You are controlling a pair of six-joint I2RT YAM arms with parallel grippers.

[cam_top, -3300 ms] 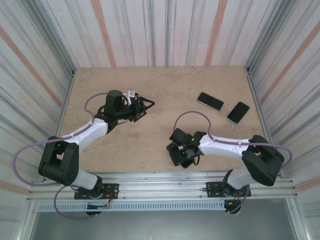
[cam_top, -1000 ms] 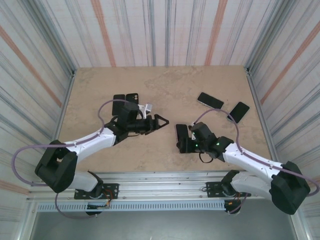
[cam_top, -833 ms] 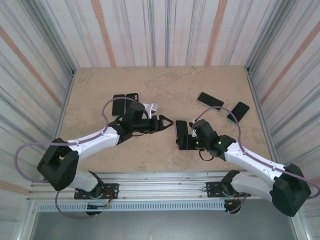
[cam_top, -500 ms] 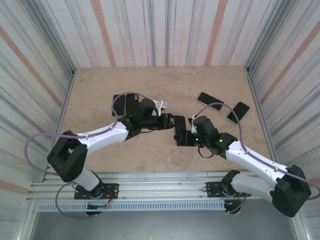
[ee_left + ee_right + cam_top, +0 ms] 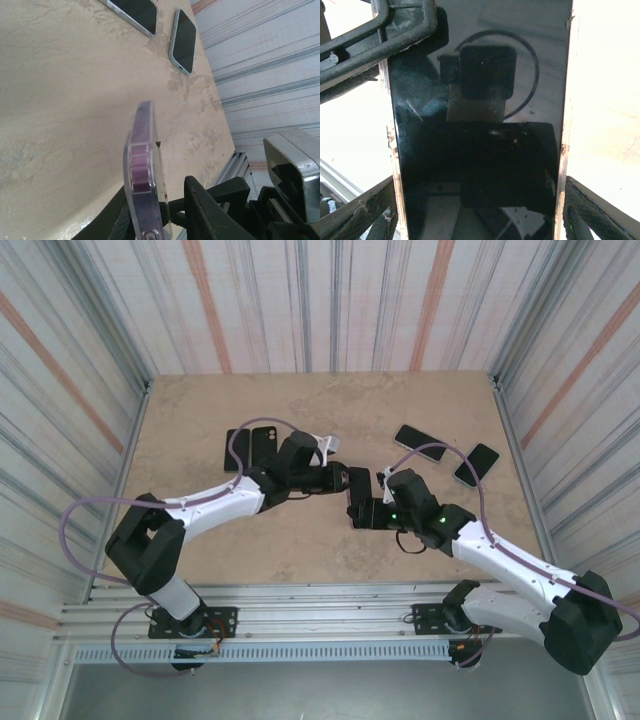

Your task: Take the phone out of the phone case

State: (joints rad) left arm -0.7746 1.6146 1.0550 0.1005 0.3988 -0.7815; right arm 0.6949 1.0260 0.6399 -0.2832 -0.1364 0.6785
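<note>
1. We are clamping our right gripper's (image 5: 365,515) jaws on the phone case (image 5: 142,170), upright near the bench's (image 5: 300,410) middle.
2. Our left gripper's (image 5: 345,480) jaws are straddling its edge; we cannot tell their grip.
3. The phone (image 5: 475,125) is sitting inside, its screen dark.

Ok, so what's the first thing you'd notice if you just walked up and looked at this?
Probably the two robot arms nose to nose in the middle of the table. The right gripper is clamped on a phone in its clear case, and the left gripper is right at the phone's other end. After that, two more phones lying flat at the table's far right.
</note>
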